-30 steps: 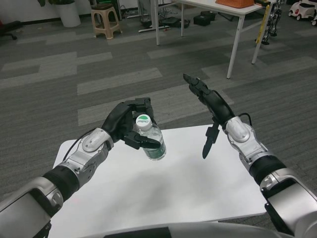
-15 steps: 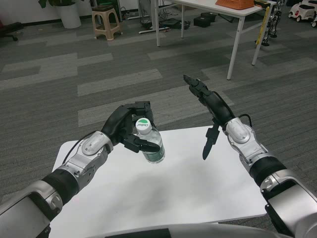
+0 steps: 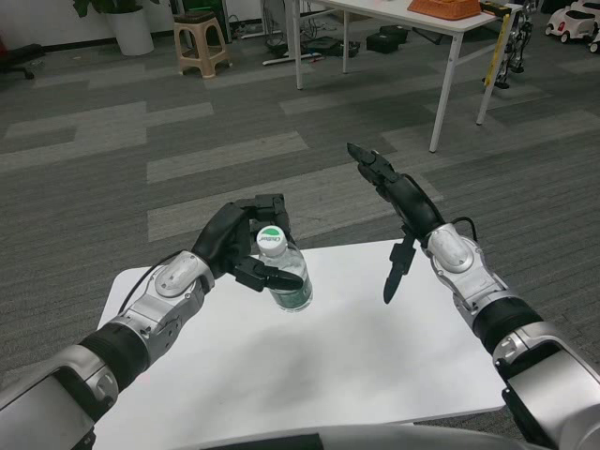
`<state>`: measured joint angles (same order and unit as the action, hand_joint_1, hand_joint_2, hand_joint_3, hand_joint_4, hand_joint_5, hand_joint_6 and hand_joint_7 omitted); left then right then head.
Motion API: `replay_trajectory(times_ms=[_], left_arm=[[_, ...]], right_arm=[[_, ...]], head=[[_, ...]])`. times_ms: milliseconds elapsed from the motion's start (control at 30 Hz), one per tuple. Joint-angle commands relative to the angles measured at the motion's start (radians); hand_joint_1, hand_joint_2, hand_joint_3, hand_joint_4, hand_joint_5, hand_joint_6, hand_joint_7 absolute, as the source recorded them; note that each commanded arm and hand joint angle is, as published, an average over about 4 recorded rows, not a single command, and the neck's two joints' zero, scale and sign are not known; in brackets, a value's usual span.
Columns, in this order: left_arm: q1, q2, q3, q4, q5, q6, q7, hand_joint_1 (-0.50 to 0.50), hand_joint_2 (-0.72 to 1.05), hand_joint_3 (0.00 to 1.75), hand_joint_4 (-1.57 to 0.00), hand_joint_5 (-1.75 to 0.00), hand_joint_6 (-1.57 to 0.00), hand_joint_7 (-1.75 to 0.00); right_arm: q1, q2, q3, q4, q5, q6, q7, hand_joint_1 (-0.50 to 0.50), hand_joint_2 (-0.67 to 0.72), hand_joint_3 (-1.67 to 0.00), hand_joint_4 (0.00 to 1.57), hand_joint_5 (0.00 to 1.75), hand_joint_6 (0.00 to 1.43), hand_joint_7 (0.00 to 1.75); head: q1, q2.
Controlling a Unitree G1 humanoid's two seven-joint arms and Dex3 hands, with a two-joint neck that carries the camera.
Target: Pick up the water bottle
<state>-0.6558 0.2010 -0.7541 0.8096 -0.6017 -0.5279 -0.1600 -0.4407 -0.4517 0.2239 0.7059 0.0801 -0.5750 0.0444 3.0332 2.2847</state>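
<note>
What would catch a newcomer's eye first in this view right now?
First, the left hand wrapped around the water bottle with its white-and-green cap, at the far edge of the white table. Next, the right hand held up beyond the table's far right edge, fingers apart, holding nothing. Behind them, grey carpet runs to a second white table and a stool.

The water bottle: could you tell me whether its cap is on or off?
On. The water bottle, held by the left hand, shows its white-and-green cap seated on top.
</note>
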Motion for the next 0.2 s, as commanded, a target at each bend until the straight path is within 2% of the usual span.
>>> replay_trajectory(times_ms=[33,200], left_arm=[[0.002,0.003,0.028,-0.018,-0.003,0.0,0.007,0.21,0.52,0.61,-1.57,-1.75,-1.34,-1.68],[0.004,0.003,0.03,-0.019,0.0,0.0,0.008,0.21,0.52,0.61,-1.57,-1.75,-1.34,-1.68]], right_arm=[[-0.01,-0.004,-0.009,-0.015,0.004,-0.003,-0.006,-0.48,0.6,0.0,0.0,0.0,0.0,0.0],[-0.01,-0.002,-0.01,-0.016,0.004,-0.003,-0.006,-0.46,0.6,0.0,0.0,0.0,0.0,0.0]], head=[[-0.001,0.001],[-0.001,0.002]])
